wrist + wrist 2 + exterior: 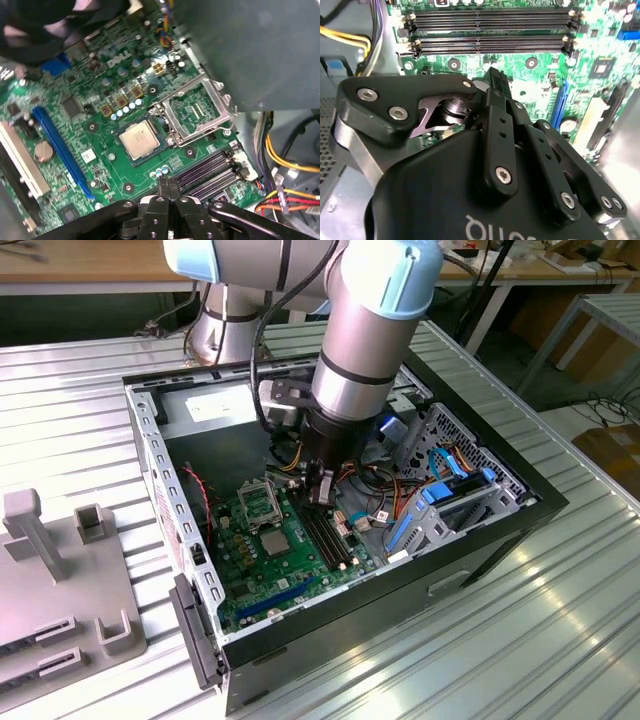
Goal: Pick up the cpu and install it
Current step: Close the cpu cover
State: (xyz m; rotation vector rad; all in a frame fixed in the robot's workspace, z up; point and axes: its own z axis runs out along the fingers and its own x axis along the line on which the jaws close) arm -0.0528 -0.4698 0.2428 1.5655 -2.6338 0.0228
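Gripper (167, 184) is seen low over the board (107, 170), by the RAM slots (210, 172). Fingers are pressed together, nothing pinched. Cpu (140, 139) is seen lying flat on the board, just beside the open metal frame (197, 107), apart from the gripper.

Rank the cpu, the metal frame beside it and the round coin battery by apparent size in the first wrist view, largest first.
1. metal frame, clearly largest.
2. cpu, somewhat smaller.
3. coin battery, smallest.
All sit on one green board, so nearness hardly skews this.
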